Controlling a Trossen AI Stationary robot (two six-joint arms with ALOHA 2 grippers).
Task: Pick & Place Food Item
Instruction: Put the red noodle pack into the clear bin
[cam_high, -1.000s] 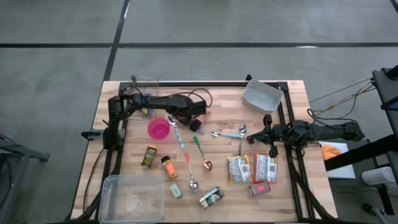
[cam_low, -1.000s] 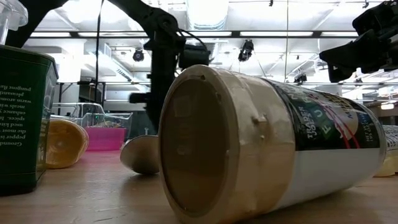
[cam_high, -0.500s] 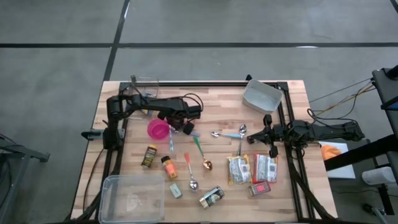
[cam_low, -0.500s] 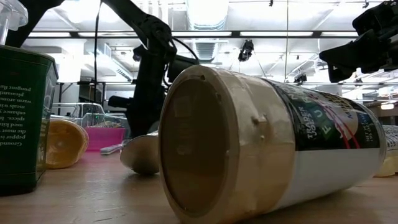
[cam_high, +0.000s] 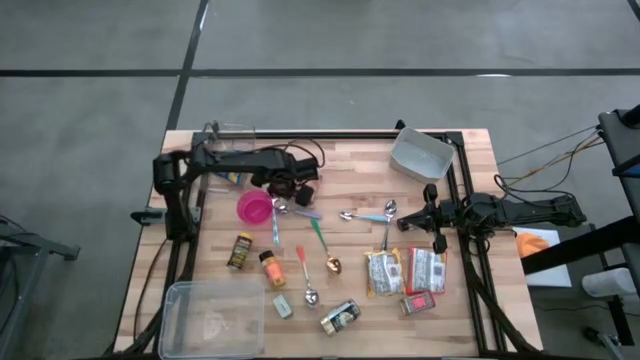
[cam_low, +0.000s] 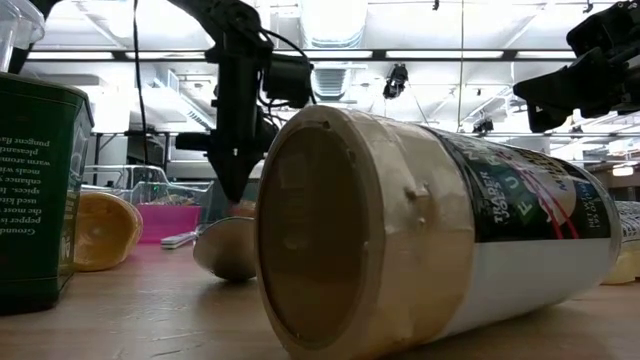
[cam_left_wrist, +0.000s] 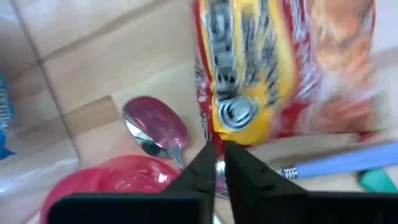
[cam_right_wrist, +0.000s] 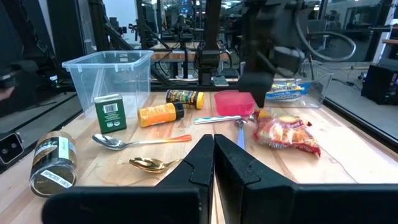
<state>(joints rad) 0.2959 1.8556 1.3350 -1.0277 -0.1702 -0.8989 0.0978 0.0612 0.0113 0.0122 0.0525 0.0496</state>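
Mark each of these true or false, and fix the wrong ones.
1. The left gripper hangs beside the pink bowl. True.
2. The snack bag lies inside the clear bin at the table's near left corner. False: it lies on the bare wood, next to the pink bowl.
3. The right gripper is shut and holds nothing. True.
4. The green-handled spoon stands upright in the pink bowl. False: it lies flat on the table, apart from the bowl.
5. The grey tub sits at the table's far right corner. True.
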